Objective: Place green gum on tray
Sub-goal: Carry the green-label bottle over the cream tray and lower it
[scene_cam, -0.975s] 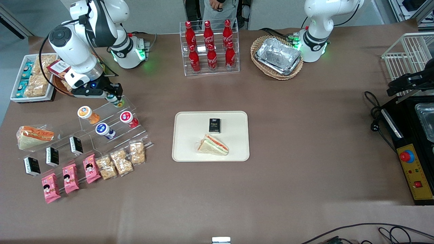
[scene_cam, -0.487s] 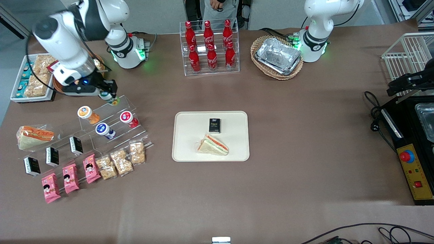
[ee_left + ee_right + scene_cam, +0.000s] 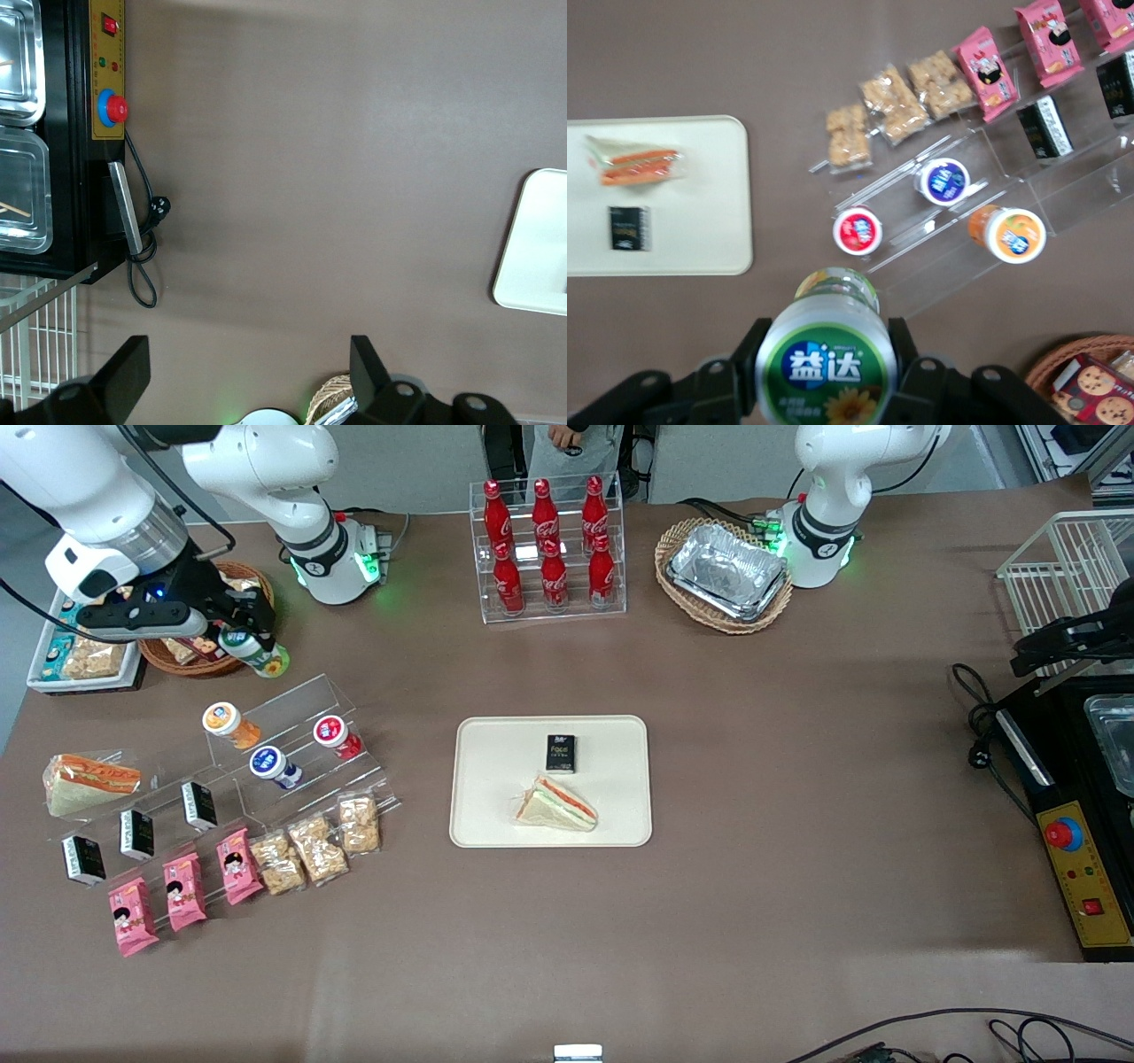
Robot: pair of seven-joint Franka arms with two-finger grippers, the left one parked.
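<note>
My right gripper (image 3: 250, 640) is shut on the green gum (image 3: 257, 654), a small bottle with a green-rimmed lid and a green-yellow label. It holds the bottle in the air above the table, farther from the front camera than the clear stepped rack (image 3: 292, 731). In the right wrist view the gum's lid (image 3: 827, 369) sits between the two black fingers (image 3: 751, 351). The cream tray (image 3: 496, 815) lies in the middle of the table, with a black packet (image 3: 560, 753) and a wrapped sandwich (image 3: 556, 804) on it. The tray also shows in the right wrist view (image 3: 700, 221).
The rack holds orange-lidded (image 3: 227, 723), red-lidded (image 3: 334, 734) and blue-lidded (image 3: 271, 765) bottles, black packets, pink packets and snack bars. A wicker basket (image 3: 190, 657) and a white snack tray (image 3: 53, 655) lie under the arm. Cola bottles (image 3: 547, 545) and foil trays (image 3: 726, 571) stand farther back.
My gripper has lifted the green gum off the top step of the rack and carried it up and away from the front camera, toward the wicker basket.
</note>
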